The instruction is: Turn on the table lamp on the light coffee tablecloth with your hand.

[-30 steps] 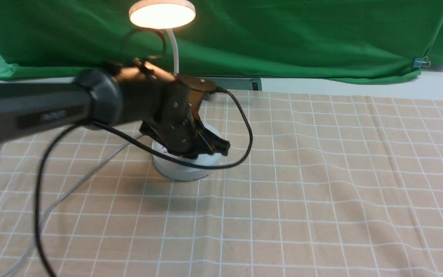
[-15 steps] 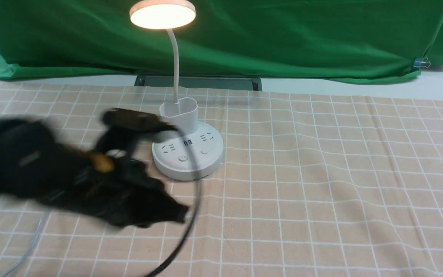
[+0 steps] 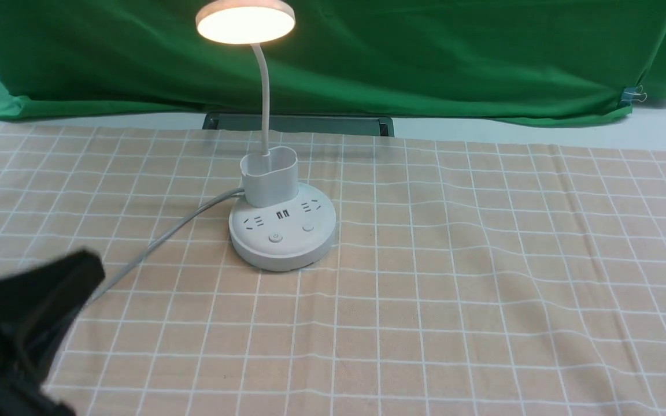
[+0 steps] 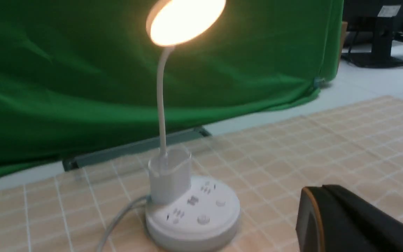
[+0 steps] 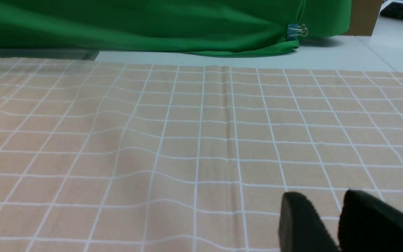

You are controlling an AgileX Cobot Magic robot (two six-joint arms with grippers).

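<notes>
- Glowing at its disc head, the table lamp (image 3: 269,182) stands upright on the light coffee tablecloth (image 3: 483,260), left of centre.
- The left fingers (image 3: 38,300) are raised high at the near left corner. The lamp's base lies ahead and to their right, well apart. The left fingers are shut.
- The right fingers (image 5: 303,224) show a narrow gap and hold nothing. I judge the left arm nearer.

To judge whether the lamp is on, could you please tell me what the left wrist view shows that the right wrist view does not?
Only the left wrist view shows the table lamp whole, its disc head glowing. Only the right wrist view shows the right gripper, fingertips slightly apart. Both show the light coffee tablecloth and the green backdrop.
</notes>
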